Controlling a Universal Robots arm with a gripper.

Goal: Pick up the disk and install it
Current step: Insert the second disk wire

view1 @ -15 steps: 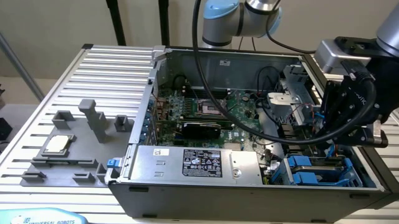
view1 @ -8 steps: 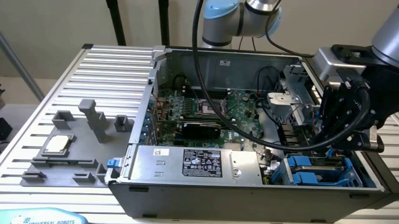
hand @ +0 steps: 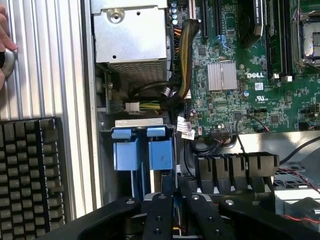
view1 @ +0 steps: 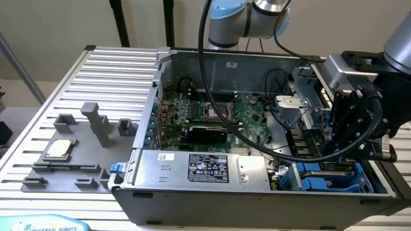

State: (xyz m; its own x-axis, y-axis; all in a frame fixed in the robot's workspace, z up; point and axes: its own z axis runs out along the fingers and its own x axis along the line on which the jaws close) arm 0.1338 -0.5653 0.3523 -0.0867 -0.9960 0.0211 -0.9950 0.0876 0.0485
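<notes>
Ribbed aluminium table [view1: 115, 72] is seen carrying an opened computer case [view1: 257, 202], its green motherboard [view1: 218, 115] exposed. The gripper [hand: 175, 200] is lowered at the drive bay in the case's corner toward the exterior view's right, its black fingers [hand: 160, 215] drawn nearly together on the disk [hand: 161, 154], which is held on edge in the bay by its blue carrier frame. A grey fixture plate [view1: 70, 159] with a small square chip [view1: 59, 149] lies outside the case.
</notes>
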